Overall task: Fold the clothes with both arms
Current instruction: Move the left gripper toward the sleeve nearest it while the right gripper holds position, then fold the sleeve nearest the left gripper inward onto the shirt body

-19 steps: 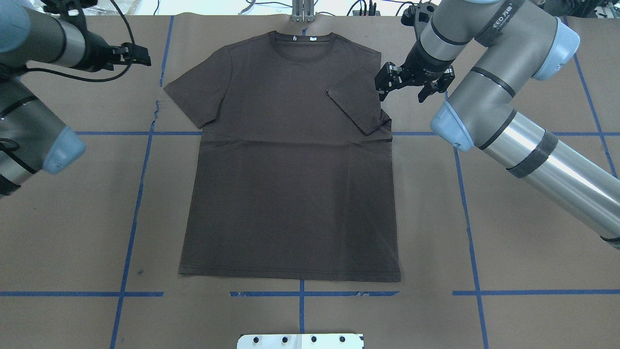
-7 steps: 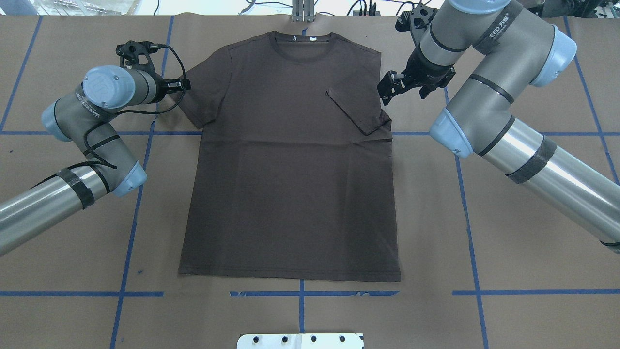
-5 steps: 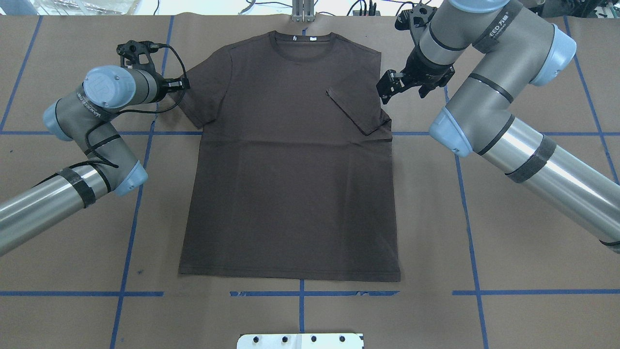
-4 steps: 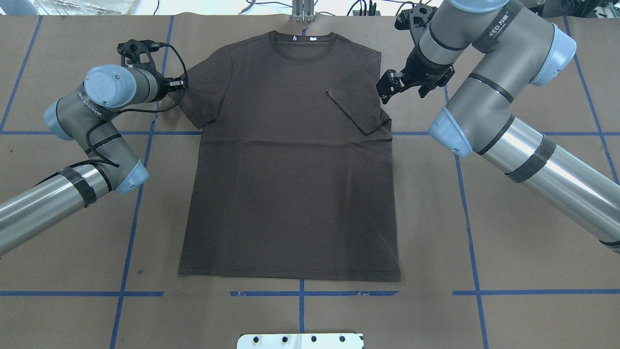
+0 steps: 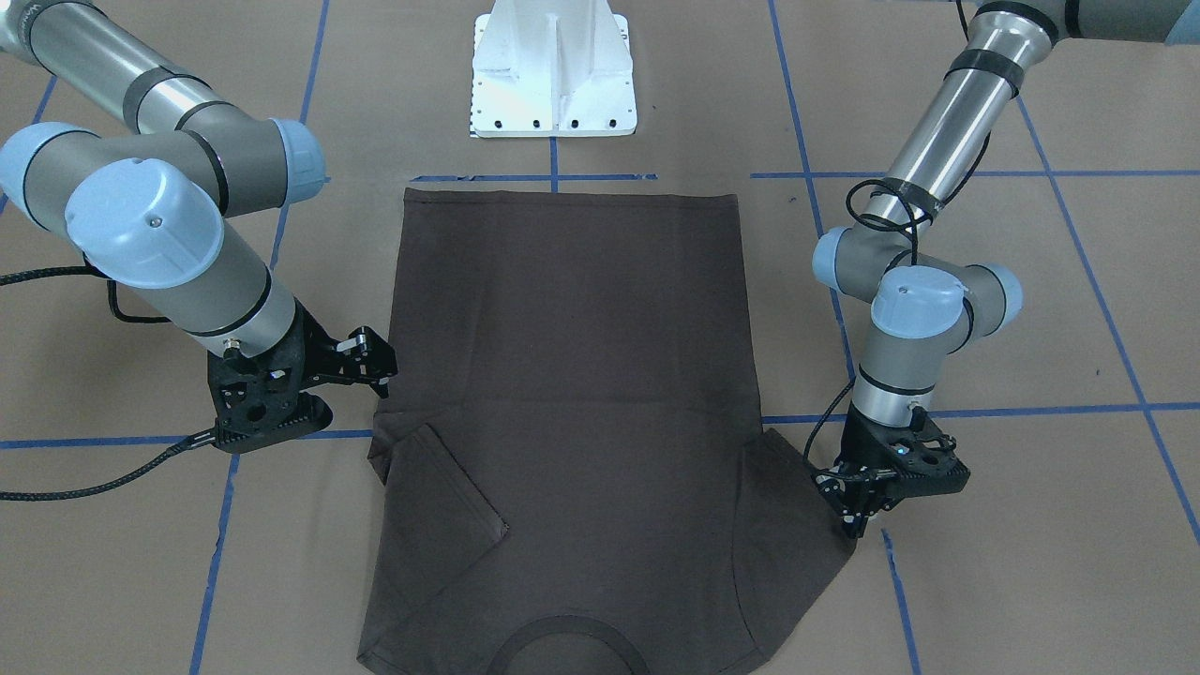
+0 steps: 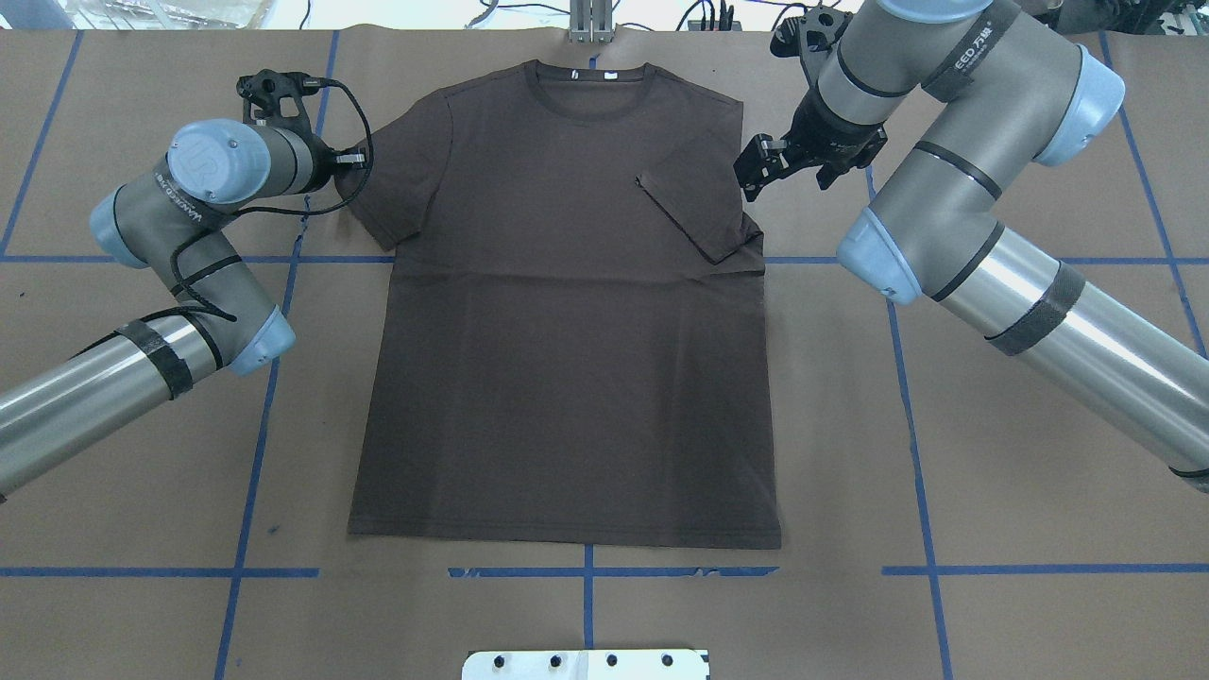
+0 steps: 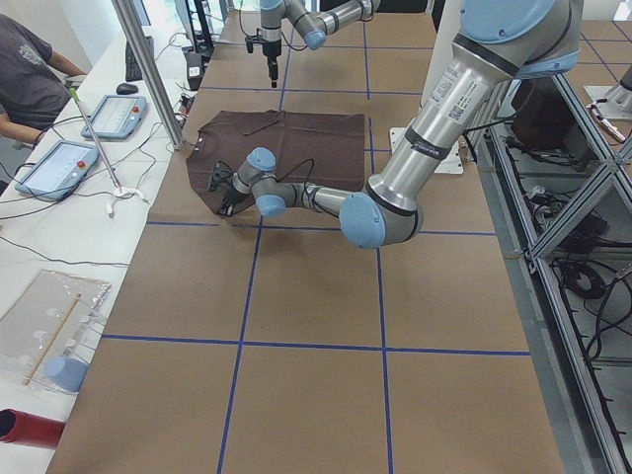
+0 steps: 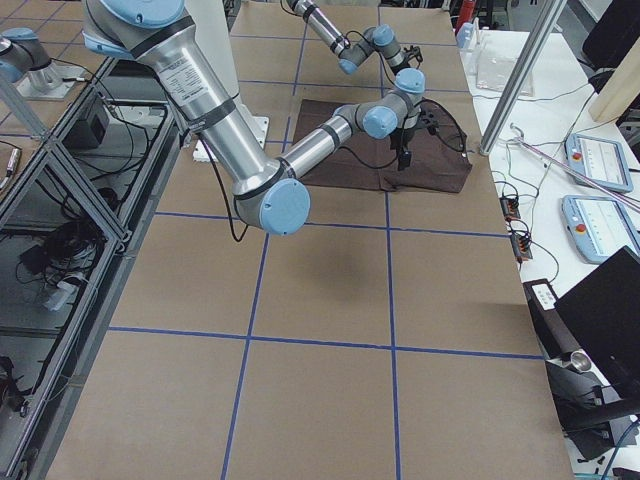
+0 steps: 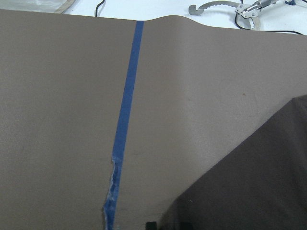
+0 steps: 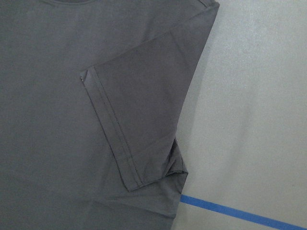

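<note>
Shirt (image 6: 567, 378) flat on table (image 6: 945, 425), right sleeve (image 6: 694, 210) folded in, right gripper (image 6: 754, 175) spread empty beside it; left gripper (image 5: 858, 516) at unfolded left sleeve (image 6: 395, 181), nearly shut; body folds remain

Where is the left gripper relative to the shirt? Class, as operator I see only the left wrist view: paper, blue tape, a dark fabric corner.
Observer: The left gripper is at the outer hem of the T-shirt's left sleeve, which lies spread flat.
Operator: And the other sleeve?
Observer: The right sleeve is already folded inward over the chest.
Operator: Where is the right gripper?
Observer: The right gripper is open, just outside the T-shirt's edge beside that fold.
</note>
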